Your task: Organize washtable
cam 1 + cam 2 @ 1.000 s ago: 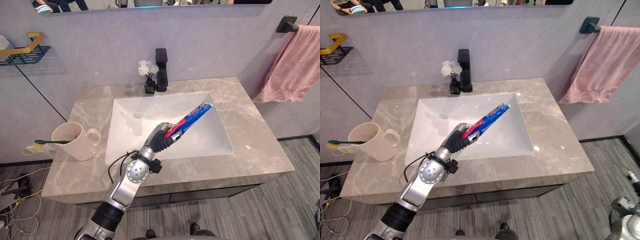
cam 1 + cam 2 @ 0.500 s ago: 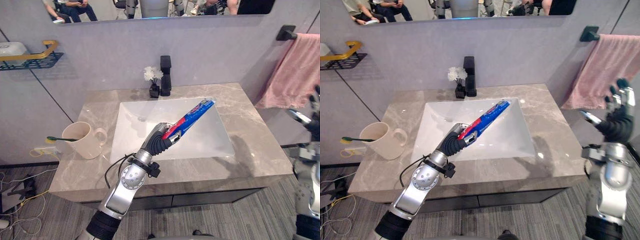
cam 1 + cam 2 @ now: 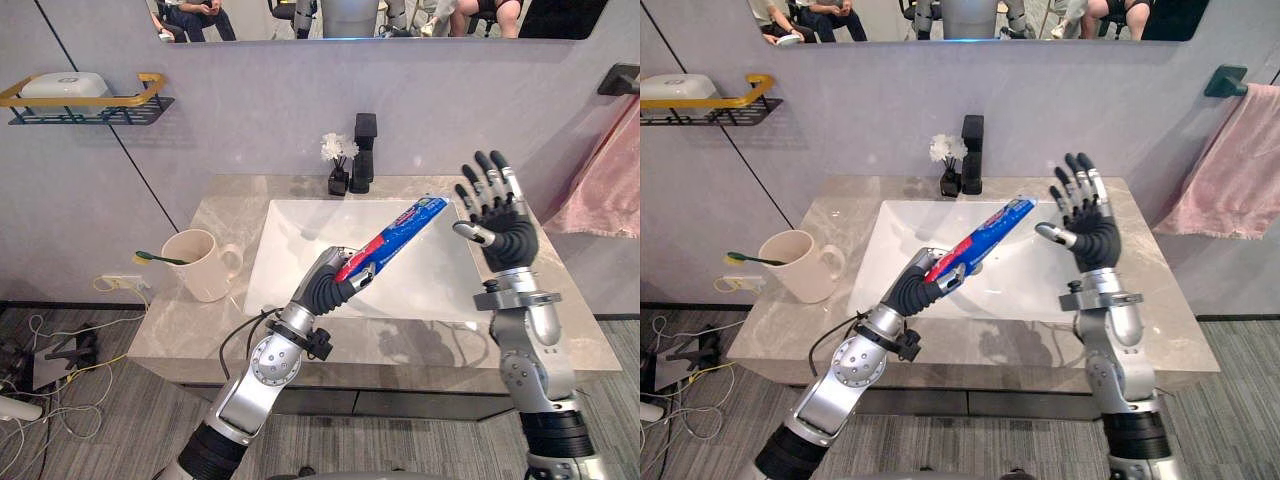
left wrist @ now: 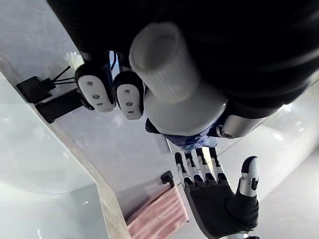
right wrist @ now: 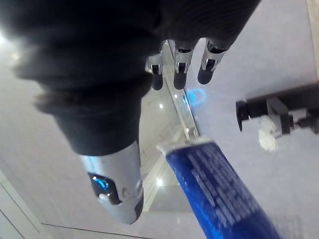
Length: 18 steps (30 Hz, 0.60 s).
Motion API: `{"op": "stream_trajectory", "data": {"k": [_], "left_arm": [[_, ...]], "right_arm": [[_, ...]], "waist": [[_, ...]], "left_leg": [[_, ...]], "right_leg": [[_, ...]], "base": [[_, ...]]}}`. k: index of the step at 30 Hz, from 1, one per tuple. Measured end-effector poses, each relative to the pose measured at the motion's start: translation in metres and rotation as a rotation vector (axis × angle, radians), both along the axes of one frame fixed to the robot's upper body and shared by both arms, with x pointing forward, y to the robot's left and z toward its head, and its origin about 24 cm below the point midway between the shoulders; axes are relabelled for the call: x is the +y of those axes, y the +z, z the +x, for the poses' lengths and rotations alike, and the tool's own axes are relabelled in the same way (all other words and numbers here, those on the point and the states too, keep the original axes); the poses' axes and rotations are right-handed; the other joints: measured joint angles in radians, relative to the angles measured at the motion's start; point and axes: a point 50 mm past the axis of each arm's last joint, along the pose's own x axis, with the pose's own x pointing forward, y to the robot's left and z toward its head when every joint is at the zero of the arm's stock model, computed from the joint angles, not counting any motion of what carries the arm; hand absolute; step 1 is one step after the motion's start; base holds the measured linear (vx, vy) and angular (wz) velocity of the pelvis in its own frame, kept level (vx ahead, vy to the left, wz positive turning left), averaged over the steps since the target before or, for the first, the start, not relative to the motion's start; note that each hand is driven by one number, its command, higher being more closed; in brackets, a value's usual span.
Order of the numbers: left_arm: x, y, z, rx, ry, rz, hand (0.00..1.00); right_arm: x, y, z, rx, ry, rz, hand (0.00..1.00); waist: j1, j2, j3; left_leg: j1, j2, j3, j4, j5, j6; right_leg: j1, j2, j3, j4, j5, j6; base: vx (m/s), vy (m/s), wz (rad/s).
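Over sink (image 3: 285,250), toothpaste tube (image 3: 400,228) in left hand (image 3: 325,287), crimped end up-right.

Blue-and-red toothpaste tube (image 3: 398,236), held at its cap end, slants upward above the sink (image 3: 290,255).

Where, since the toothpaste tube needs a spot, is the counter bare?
Bare countertop lies right of the basin, past the open right hand, and along the front edge. Left of the basin the mug with its toothbrush takes the middle; the faucet and flower vase crowd the back rim.
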Motion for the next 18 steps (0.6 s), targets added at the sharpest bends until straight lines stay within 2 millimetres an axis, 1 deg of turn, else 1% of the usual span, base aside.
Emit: {"op": "stream_trajectory", "data": {"k": [9,12,18], "left_arm": [[0.001,0.009,0.001,-0.044,0.031,-0.031,1.0],[0.0,0.014,-0.001,-0.069,0.039,-0.048,1.0],[-0.002,0.015,-0.001,-0.071,0.041,-0.069,1.0]], "right_arm": [[0.027,-0.012,-0.001,0.06,0.141,0.057,0.0],[0.037,-0.017,-0.002,0.077,0.187,0.077,0.0],[0.053,-0.027,-0.003,0.13,0.253,0.139,0.0]], "waist": [[0.0,0.0,0.0],[-0.001,-0.001,-0.001],[0.0,-0.007,-0.011]], "left_leg": [[0.003,0.0,-0.003,-0.011,0.007,-0.001],[0.012,0.0,-0.002,-0.034,0.019,-0.002],[0.02,0.001,0.0,-0.047,0.02,-0.002]], "right_leg": [[-0.001,0.001,-0.003,-0.002,0.0,0.0],[-0.002,0.001,-0.003,-0.005,0.0,0.0],[0.0,0.004,-0.002,-0.019,0.001,-0.001]], "base": [[0.0,-0.002,0.02],[0.0,0.0,0.0],[0.0,0.0,0.0]]}}
